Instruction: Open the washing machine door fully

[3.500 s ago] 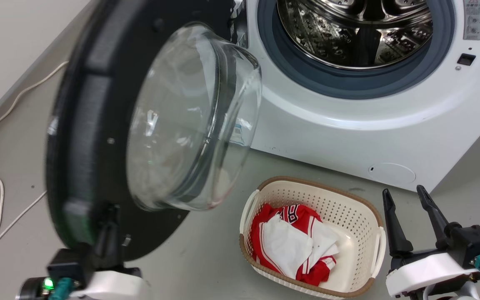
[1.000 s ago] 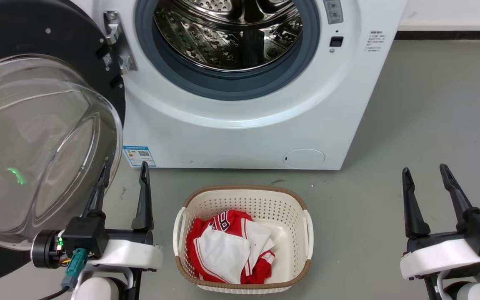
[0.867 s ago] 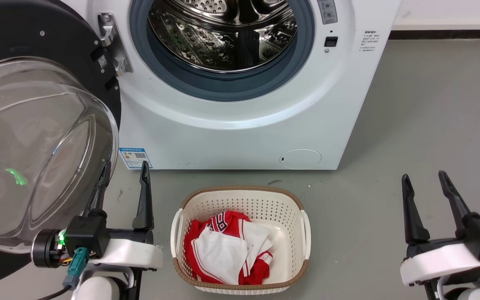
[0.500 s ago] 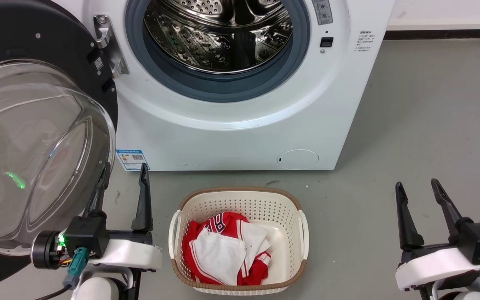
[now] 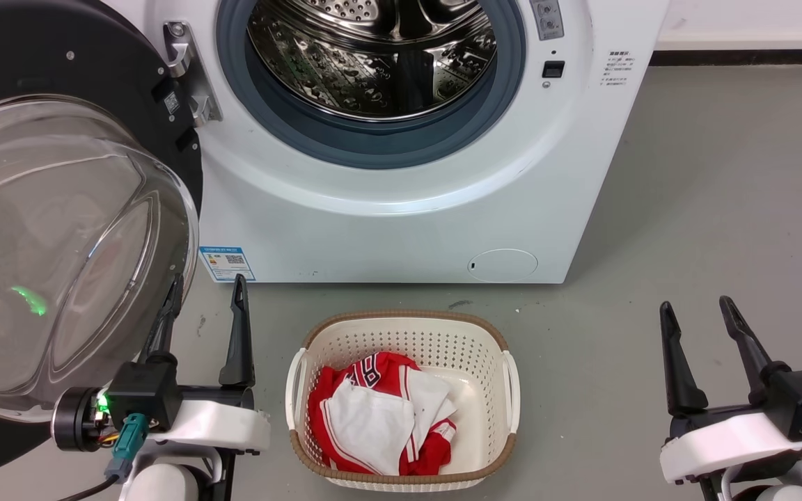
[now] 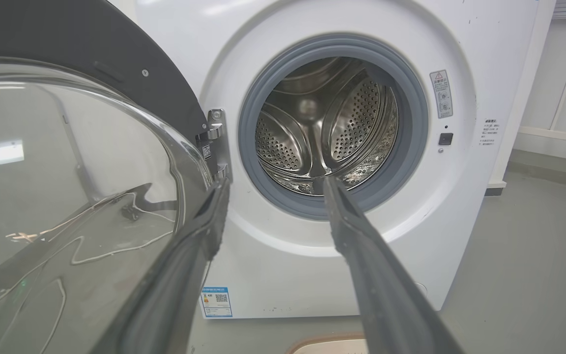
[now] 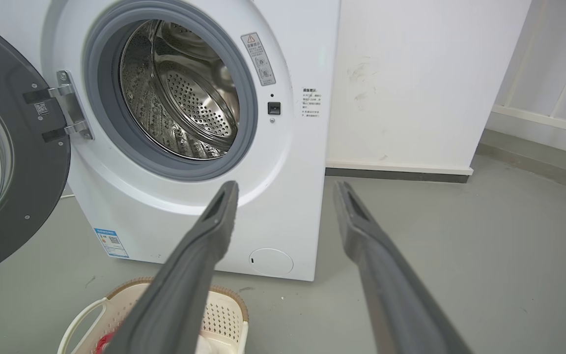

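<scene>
Laundry basket point(image 5: 401, 327) at 6 o'clock of washing machine point(image 5: 387, 229). Washing machine door point(image 5: 60, 62) at 9 o'clock, swung wider than before. Left claw point(image 5: 208, 280) just beside door glass, right claw point(image 5: 695, 304): both wide, empty.

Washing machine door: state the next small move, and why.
Probably ease the left hand back from the washing machine door: the door already stands swung wide off the drum, and the open hand grips nothing, one finger close beside the glass bowl.
</scene>
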Robot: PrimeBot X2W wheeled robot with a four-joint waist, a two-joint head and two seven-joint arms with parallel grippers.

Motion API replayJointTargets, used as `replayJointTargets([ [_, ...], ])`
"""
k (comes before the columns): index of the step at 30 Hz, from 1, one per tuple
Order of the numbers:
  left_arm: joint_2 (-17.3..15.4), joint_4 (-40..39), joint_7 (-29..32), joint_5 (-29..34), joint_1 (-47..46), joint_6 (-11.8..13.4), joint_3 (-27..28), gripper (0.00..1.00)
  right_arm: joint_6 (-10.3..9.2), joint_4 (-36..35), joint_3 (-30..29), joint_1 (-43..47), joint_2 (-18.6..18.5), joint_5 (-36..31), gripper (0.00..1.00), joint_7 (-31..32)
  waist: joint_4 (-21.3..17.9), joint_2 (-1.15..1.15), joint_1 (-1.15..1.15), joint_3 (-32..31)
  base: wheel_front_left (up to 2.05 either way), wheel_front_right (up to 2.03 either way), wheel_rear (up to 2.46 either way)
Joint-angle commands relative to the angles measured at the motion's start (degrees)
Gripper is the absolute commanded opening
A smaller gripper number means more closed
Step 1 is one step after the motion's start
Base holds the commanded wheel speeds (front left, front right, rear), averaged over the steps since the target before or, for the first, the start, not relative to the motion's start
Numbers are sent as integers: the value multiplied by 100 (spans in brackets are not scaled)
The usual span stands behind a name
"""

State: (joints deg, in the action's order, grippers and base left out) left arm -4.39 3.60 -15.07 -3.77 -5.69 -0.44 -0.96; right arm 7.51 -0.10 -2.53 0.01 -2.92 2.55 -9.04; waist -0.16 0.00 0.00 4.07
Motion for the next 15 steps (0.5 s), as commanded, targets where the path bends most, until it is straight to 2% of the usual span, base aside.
replayJointTargets([
  [1,24,2,-13,-22,44,24,24,100,-4,-21,14,-33,9,31,100,-22,2,0,0,-4,0,0,0],
  [2,26,-1,-13,-23,52,26,25,100,-4,-19,16,-31,9,34,100,-22,3,0,0,-6,0,0,0],
  [3,28,-9,-13,-27,55,22,22,0,-4,-17,18,-28,9,40,0,-23,4,0,0,-6,0,0,0],
  [7,8,182,45,-64,97,-7,4,0,0,143,22,76,1,66,0,2,5,0,0,-8,0,0,0],
  [15,24,306,311,-1036,49,-85,117,0,0,267,40,3,-54,1127,0,123,6,0,0,-33,0,0,0],
])
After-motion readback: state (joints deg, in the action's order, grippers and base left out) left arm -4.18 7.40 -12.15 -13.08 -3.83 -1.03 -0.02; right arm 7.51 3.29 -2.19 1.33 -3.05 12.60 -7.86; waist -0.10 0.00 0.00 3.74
